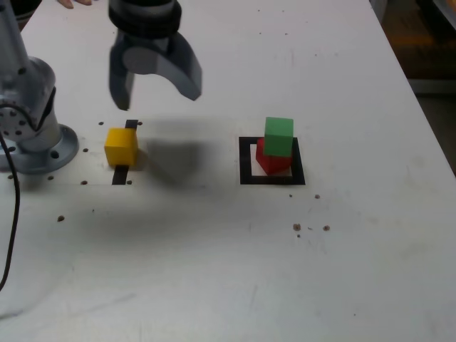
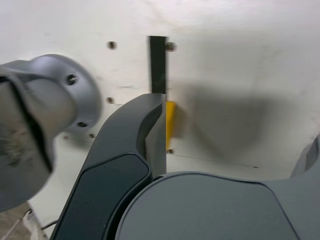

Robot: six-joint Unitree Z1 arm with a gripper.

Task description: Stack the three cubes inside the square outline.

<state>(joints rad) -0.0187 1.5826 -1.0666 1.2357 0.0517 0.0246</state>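
Note:
The green cube [image 1: 278, 135] sits on top of the red cube [image 1: 273, 162], a little askew, inside the black square outline [image 1: 246, 161]. The yellow cube [image 1: 120, 146] rests alone on a short black strip [image 1: 120, 174] at the exterior view's left. My gripper [image 1: 157, 100] hangs open and empty above the table, just behind and slightly right of the yellow cube. In the wrist view only a yellow sliver of that cube [image 2: 170, 125] shows beside one dark finger [image 2: 125, 150], with the black strip [image 2: 158, 65] beyond it.
The arm's grey base [image 1: 28, 135] stands at the exterior view's left, close to the yellow cube, with a black cable [image 1: 10, 214] trailing forward. Small holes and specks dot the white table [image 1: 214, 271]. The table's edge [image 1: 427, 121] runs down the right. A fingertip [image 1: 75, 2] shows at the far edge.

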